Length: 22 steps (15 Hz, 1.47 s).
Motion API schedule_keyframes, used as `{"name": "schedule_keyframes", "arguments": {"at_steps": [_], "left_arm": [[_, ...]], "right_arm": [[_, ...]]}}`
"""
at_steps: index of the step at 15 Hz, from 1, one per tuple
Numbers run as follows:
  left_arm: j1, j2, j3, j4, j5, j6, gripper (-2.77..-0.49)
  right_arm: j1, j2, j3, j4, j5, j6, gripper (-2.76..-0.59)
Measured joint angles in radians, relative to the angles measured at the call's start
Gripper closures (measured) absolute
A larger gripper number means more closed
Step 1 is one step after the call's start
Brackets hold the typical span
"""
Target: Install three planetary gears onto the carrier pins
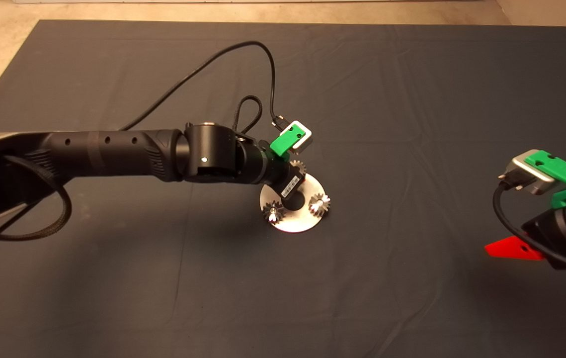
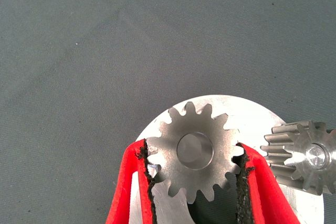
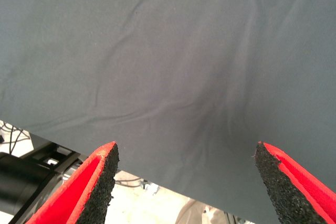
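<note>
Planetary gears: three small toothed metal wheels on the round silver disc [image 1: 292, 219] in the middle of the dark mat [image 1: 412, 99].
Held gear [image 2: 195, 151]: lies flat, hole facing up, at the disc's far edge.
Left gripper [image 2: 195, 182]: closed, its black pads [image 2: 242, 177] pressing the held gear's teeth from both sides.
Other two gears: one [image 1: 319, 204] on the disc's right, one [image 1: 273, 212] on its left, each flat on a carrier pin [image 2: 317, 157].
Right gripper [image 3: 184, 182]: half open, holding nothing, at the mat's right edge.
</note>
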Motion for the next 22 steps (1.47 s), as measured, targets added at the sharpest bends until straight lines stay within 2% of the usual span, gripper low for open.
{"name": "schedule_keyframes", "arguments": {"at_steps": [3,8,11,17,22], "left_arm": [[0.0,-0.005,0.0,-0.004,-0.011,0.0,-0.59],[0.0,-0.004,0.0,-0.008,-0.011,0.012,-0.59],[-0.001,-0.004,-0.001,-0.031,-0.014,0.063,-0.59],[-0.007,0.007,-0.013,-0.048,-0.014,0.072,-0.59],[-0.009,0.007,-0.031,-0.072,-0.028,0.093,-0.59]], "right_arm": [[0.0,0.0,0.0,0.0,0.0,0.0,-1.91],[0.0,0.0,0.0,0.0,0.0,0.0,-1.91],[0.0,0.0,0.0,0.0,0.0,0.0,-1.91],[0.0,0.0,0.0,0.0,0.002,0.0,-1.91],[0.0,0.0,0.0,0.0,0.001,0.0,-1.91]]}}
